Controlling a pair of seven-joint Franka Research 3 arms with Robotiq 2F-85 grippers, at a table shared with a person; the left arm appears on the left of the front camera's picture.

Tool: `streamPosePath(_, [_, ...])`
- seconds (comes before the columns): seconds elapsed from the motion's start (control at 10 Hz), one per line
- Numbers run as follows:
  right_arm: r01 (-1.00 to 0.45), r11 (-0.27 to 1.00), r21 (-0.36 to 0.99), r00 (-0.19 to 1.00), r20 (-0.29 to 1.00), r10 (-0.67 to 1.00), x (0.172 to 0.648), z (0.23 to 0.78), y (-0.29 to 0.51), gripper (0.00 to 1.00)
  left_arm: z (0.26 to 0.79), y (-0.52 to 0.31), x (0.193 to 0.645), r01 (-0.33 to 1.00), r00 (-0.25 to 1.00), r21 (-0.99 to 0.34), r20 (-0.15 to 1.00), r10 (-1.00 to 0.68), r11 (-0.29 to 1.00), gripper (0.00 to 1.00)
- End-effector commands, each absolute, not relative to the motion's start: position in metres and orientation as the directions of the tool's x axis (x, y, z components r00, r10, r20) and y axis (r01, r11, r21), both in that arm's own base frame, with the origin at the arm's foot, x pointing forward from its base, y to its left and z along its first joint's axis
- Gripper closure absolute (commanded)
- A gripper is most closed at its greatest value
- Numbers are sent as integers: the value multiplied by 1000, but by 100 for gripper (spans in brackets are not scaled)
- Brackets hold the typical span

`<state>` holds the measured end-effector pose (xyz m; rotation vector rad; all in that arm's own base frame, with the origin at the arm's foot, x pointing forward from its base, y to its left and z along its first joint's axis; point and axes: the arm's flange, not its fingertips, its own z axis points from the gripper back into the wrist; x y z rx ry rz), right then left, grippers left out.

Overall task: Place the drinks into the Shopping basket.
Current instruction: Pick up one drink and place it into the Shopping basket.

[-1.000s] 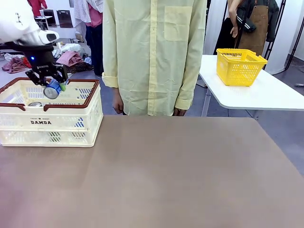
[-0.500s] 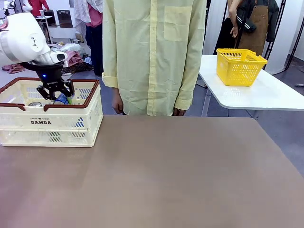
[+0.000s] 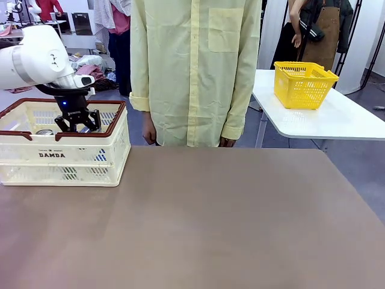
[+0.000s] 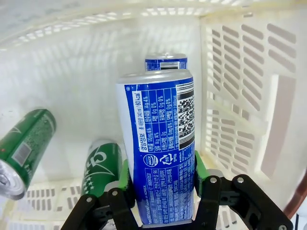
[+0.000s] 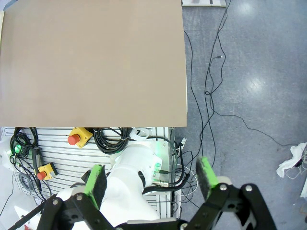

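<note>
My left gripper (image 3: 77, 122) is lowered inside the Shopping basket (image 3: 114, 139), a cream-white slotted crate with a dark brown rim and "DAMDA" printed on its side, standing at the left end of the brown table (image 3: 210, 223). From my left wrist, the gripper (image 4: 160, 177) is clamped on a blue can (image 4: 158, 158) with white print and a barcode; the green pads (image 4: 200, 168) press against both of its sides. The can points away from my wrist toward the basket's white floor, its silver end farthest from me. I cannot tell whether it touches the floor.

Beyond the held can, a second blue can (image 4: 166, 62) shows partly behind it. Two green cans lie in the basket beside it: one green can (image 4: 102, 163) just next to the held can, another green can (image 4: 24, 148) farther off with its silver top toward the camera. The basket's slotted wall (image 4: 240, 86) rises close on the other side.

My right gripper (image 5: 151, 184) is spread wide with nothing between its fingers, looking down on the table's edge, the grey floor with black cables (image 5: 211, 81) and a robot base (image 5: 136, 177).

A person in a pale yellow shirt (image 3: 192, 66) stands at the far side of the table. A yellow mesh basket (image 3: 302, 84) sits on a white table (image 3: 325, 117) behind.
</note>
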<state>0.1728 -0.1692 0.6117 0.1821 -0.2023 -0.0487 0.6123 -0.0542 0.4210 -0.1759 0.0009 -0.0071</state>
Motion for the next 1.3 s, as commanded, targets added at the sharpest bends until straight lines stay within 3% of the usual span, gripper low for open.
streamPosePath(0.0, [28, 983, 181, 978, 198, -64, 174, 612, -168, 0, 425, -54, 620, -14, 1000, -155, -27, 10, 988, 100])
streamPosePath(0.5, [28, 983, 181, 978, 198, -64, 174, 612, -168, 0, 410, -57, 624, -7, 998, -136, -62, -1, 991, 100])
streamPosePath(0.6, [28, 983, 181, 978, 198, -64, 174, 612, -168, 0, 408, -57, 624, -2, 998, -133, -70, -7, 991, 80])
streamPosePath(0.7, [28, 983, 181, 978, 198, -64, 174, 612, -168, 0, 406, -58, 625, 0, 997, -137, -79, -11, 991, 29])
streamPosePath(0.8, [28, 983, 181, 978, 198, -64, 174, 612, -168, 0, 405, -59, 625, -1, 996, -136, -87, -11, 991, 0])
streamPosePath(1.2, [28, 983, 181, 978, 198, -64, 174, 612, -168, 0, 406, -59, 626, 4, 996, -136, -89, -16, 991, 0])
